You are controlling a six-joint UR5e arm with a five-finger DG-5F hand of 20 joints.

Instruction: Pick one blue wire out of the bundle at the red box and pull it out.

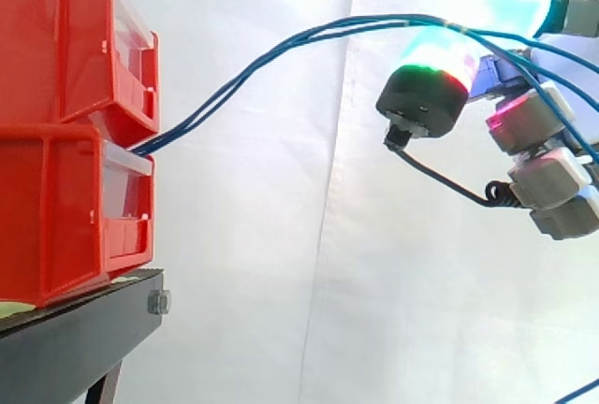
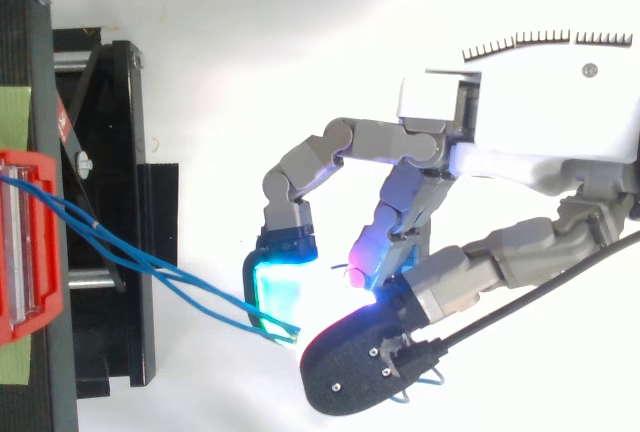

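Red bins [image 1: 65, 123]: two stacked, glossy red, no pattern; front panels clear to whitish.
Blue wires [image 1: 281, 49]: even blue except for a small pale band.
Stand [image 1: 75, 348]: black; bolt head [image 1: 157, 304] silver.
Green strip [image 2: 14, 117]: pale green, on the stand at the 9 o'clock edge of the top view.
Curtain [image 1: 281, 254]: plain white.
Hand [image 2: 520, 142]: housing white, finger links grey.
Pads, top view: one [image 2: 283, 292] glows cyan; its neighbour at 3 o'clock shows magenta-violet; the one at 6 o'clock has a black back.
Pads, side view: one banded pale cyan, green, then red over a black base; another at 3 o'clock of it glows magenta.
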